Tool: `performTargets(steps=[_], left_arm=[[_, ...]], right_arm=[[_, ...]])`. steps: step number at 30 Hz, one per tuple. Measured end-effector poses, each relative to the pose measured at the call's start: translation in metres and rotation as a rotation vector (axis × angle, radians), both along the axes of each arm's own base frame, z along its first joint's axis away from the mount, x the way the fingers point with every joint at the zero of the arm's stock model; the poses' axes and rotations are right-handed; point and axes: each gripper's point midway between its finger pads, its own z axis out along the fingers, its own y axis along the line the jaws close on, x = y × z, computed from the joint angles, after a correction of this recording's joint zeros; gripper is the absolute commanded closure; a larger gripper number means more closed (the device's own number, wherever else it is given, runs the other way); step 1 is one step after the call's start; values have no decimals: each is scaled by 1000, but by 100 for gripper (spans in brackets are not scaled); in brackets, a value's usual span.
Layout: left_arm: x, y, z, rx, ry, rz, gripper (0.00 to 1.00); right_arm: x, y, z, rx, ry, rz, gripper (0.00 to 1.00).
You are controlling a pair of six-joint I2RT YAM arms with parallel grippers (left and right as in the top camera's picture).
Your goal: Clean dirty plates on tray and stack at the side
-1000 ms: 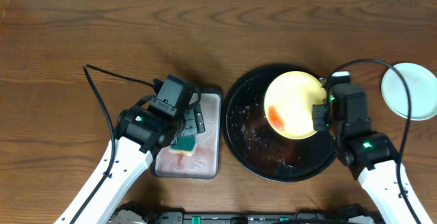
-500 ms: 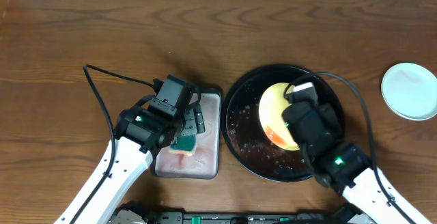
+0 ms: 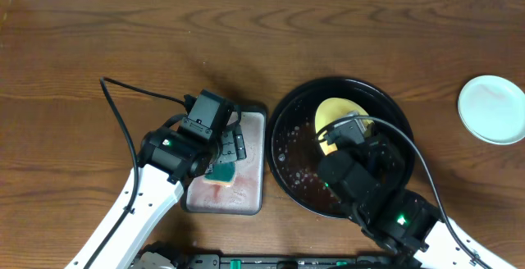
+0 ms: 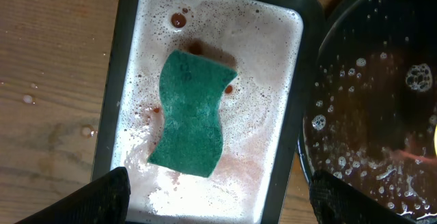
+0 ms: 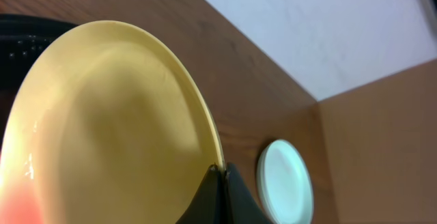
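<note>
Black jaws, right gripper (image 5: 220, 183): pinched together on the rim of the yellow plate (image 5: 116, 128).
Left gripper (image 4: 222, 197): jaws wide apart and holding nothing, poised above the teal sponge (image 4: 192, 115) in the sudsy grey tray (image 4: 273, 67).
Plate location: lifted over the black tray (image 3: 297, 166), largely hidden under the right arm in the overhead view.
Plate orientation: tilted steeply on edge. It is round, so it has no long axis. The diameter runs straight out from the clamped rim. The red-orange smear sits low on the face turned toward the right wrist camera.
Handling (judged): light, stiff plastic, probably wet and slick. An edge grip may pivot under scrubbing force.
Hold point: the raised rim, clear of the smear.
Surroundings: one mint plate (image 3: 492, 109) lies flat on the table (image 3: 123, 47), well apart to the right.
</note>
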Motion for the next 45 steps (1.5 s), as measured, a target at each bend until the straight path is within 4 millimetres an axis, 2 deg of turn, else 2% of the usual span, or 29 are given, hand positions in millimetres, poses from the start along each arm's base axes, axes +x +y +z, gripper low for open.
performTargets(steps=[15, 26, 31, 45], left_arm=[[0, 0, 0, 0, 0, 0, 16], [0, 0, 0, 0, 0, 0, 16], [0, 0, 0, 0, 0, 0, 16], [0, 0, 0, 0, 0, 0, 16]], right_arm=[[-12, 25, 23, -233, -63, 149, 99], [-20, 27, 47, -372, -153, 131, 99], [-22, 27, 55, -384, -188, 111, 99], [-24, 24, 60, -451, -189, 103, 99]])
